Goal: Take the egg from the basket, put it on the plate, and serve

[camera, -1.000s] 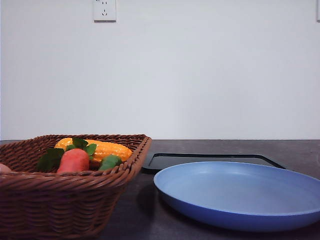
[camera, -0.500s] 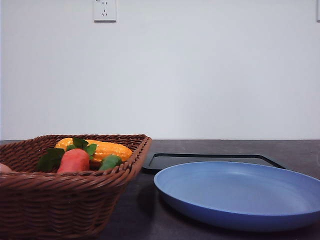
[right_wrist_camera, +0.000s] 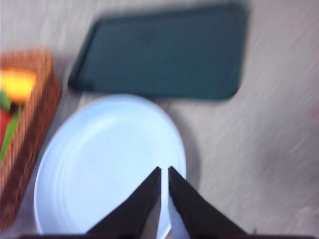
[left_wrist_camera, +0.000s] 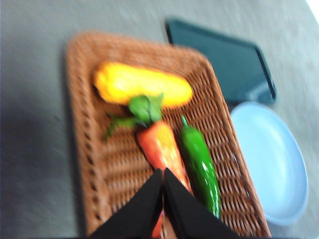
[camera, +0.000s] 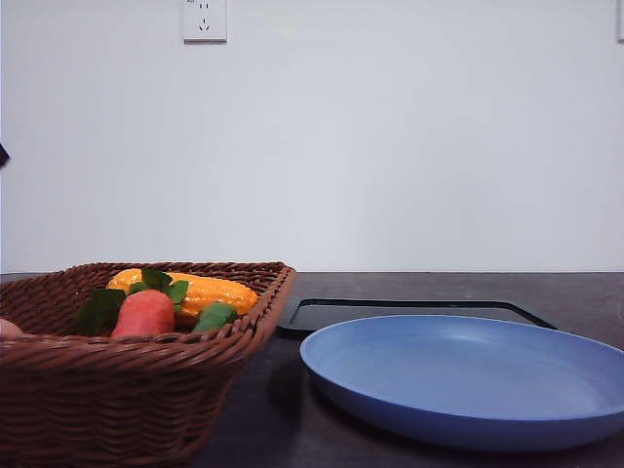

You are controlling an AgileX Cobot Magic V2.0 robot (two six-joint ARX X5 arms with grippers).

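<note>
The brown wicker basket (camera: 136,390) stands at the front left and holds a yellow corn cob (camera: 210,291), an orange carrot (camera: 144,312) and a green pepper (camera: 214,315). A pinkish sliver at its left edge looks like the egg (camera: 7,329). The wide blue plate (camera: 468,380) lies to the right of the basket with nothing on it. In the blurred left wrist view my left gripper (left_wrist_camera: 163,172) hangs shut over the carrot (left_wrist_camera: 159,144) in the basket (left_wrist_camera: 84,164). My right gripper (right_wrist_camera: 164,169) hovers shut over the plate (right_wrist_camera: 104,164), holding nothing.
A flat black tray (camera: 409,312) lies behind the plate, also visible in the right wrist view as the tray (right_wrist_camera: 164,55). A white wall with a socket (camera: 205,19) closes the back. Bare dark tabletop (right_wrist_camera: 269,149) stretches right of the plate.
A small dark edge has appeared at the far left of the front view. Basket, vegetables, plate and tray have not moved.
</note>
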